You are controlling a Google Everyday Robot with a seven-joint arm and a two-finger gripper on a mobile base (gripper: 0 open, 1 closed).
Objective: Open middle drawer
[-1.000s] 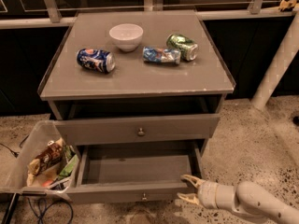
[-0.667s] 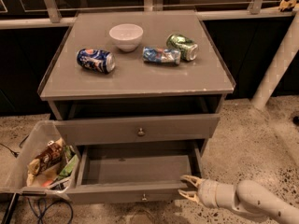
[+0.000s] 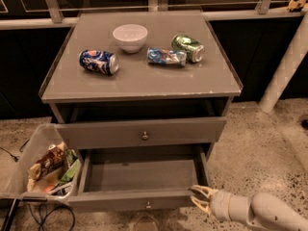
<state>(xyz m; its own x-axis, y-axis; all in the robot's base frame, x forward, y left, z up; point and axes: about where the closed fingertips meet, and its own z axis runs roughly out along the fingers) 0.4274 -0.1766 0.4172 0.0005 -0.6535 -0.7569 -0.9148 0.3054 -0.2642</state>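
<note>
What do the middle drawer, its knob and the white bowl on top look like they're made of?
Middle drawer: likely wood painted matte grey, judging by its flat, even panels. Knob: seemingly metal, with a dull brassy glint. Bowl: smooth white, ceramic or plastic; cannot tell which. The gripper, closed, sits at the drawer's front right corner.

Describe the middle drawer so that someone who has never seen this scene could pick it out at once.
Find the grey cabinet with a bowl and cans on top. Below its upper drawer, the middle drawer is the one pulled far out, showing its shallow box, with the gripper at its right front corner.
</note>
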